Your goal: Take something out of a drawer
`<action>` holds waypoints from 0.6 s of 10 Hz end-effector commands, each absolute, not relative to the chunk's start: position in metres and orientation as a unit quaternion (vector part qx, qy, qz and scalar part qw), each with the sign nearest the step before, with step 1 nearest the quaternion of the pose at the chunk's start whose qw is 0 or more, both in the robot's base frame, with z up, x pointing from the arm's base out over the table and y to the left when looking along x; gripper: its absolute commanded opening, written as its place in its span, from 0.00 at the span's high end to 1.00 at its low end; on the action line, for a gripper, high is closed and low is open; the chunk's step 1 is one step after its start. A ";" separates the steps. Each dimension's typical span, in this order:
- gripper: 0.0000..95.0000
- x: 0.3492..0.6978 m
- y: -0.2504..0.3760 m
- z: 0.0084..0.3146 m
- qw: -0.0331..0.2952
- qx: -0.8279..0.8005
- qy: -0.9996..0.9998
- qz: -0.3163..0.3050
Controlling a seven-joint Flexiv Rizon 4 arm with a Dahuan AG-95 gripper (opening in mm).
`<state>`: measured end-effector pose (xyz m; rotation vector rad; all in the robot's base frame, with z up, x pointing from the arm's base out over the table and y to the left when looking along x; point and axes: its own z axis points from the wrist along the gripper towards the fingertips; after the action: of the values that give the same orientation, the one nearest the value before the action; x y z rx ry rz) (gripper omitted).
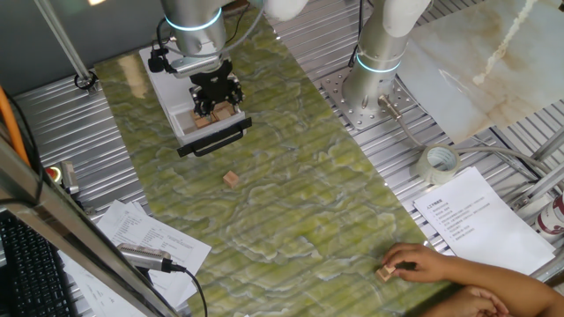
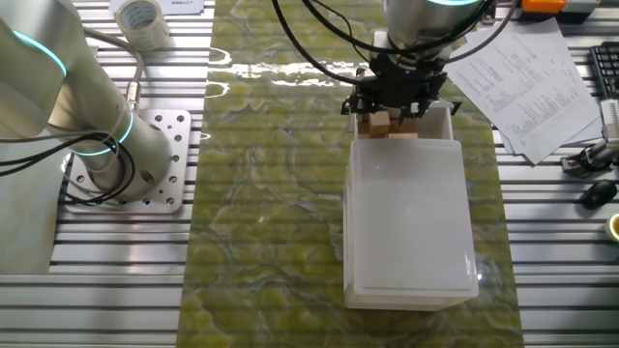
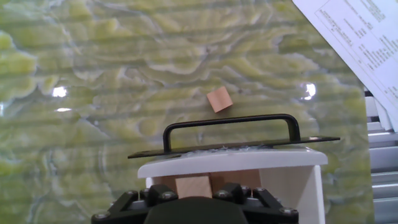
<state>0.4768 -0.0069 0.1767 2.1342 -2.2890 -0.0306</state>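
Hand view: my claw (image 3: 193,200) points straight down into the open drawer (image 3: 233,160), fingers above a wooden block (image 3: 193,185). Only one fixed view shows a person's hand (image 1: 421,261) touching another block (image 1: 385,273).

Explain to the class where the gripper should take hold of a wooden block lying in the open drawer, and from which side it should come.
Come straight down from above: the drawer is open-topped, and its white walls and black handle block any sideways approach. Grip the block across two opposite flat side faces, which suit parallel fingers. The gripper already hangs over it; whether it has closed cannot be told.
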 end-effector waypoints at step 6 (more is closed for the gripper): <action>0.80 0.478 -0.004 0.173 0.002 0.670 -0.742 -0.013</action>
<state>0.4782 -0.0029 0.1725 2.1004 -2.3308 -0.0419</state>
